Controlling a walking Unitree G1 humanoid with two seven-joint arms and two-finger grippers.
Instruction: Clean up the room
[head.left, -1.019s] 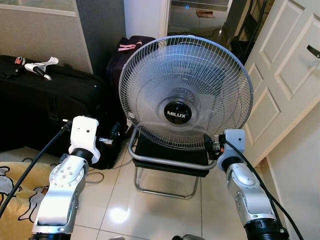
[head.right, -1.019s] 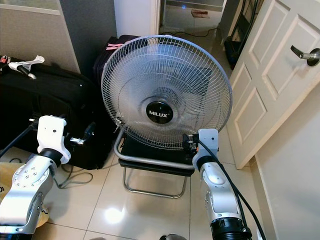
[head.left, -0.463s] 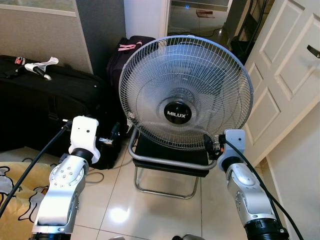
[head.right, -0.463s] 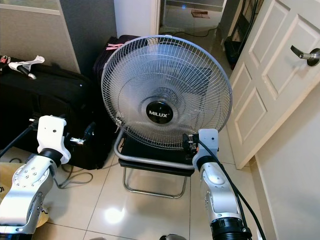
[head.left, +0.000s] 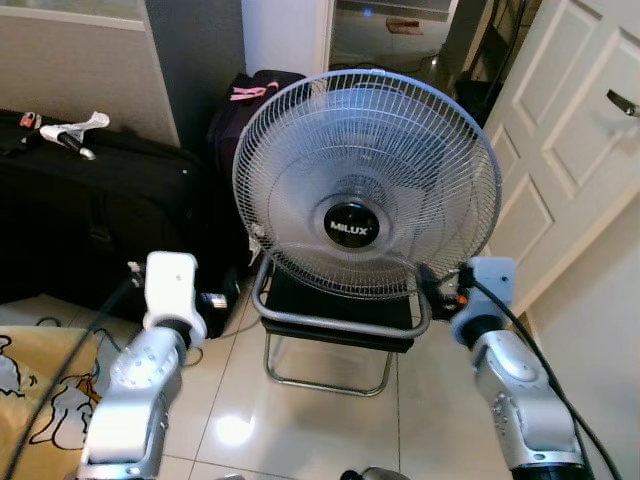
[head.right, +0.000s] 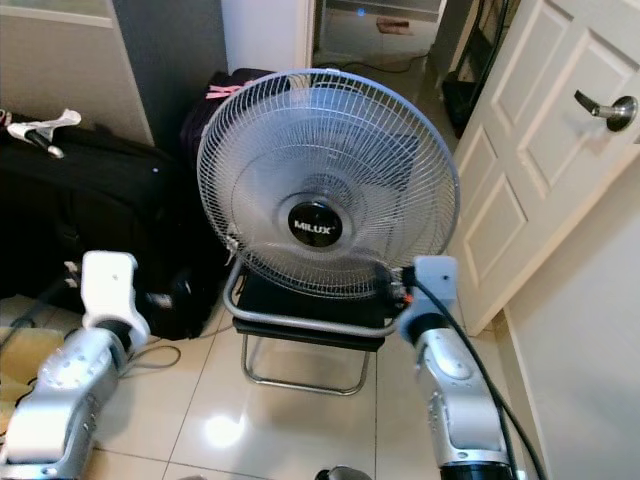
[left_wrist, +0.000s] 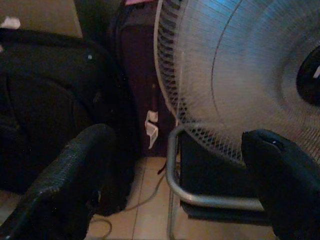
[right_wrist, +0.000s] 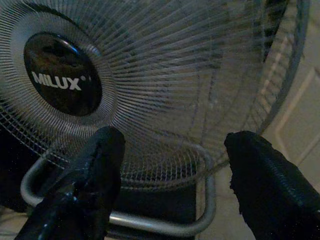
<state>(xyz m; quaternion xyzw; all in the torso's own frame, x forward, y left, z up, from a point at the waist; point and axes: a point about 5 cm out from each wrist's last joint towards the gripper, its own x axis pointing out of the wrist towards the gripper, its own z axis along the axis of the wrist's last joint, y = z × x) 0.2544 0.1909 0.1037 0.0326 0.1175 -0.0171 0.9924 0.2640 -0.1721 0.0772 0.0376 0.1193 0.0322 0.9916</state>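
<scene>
Straight ahead of both arms I see the Milux fan; right gripper, fingers wide, sits nearer than left gripper, also wide

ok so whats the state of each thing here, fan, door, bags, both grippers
MILUX fan: upright on the black chair, tilted slightly back; whether it is spinning cannot be told.
White door: swung open.
Black suitcase: closed, small items lying on top.
Dark bag: upright behind the fan.
Left gripper: fingers open, empty, near the fan's left edge.
Right gripper: fingers open, empty, facing the grille.
</scene>
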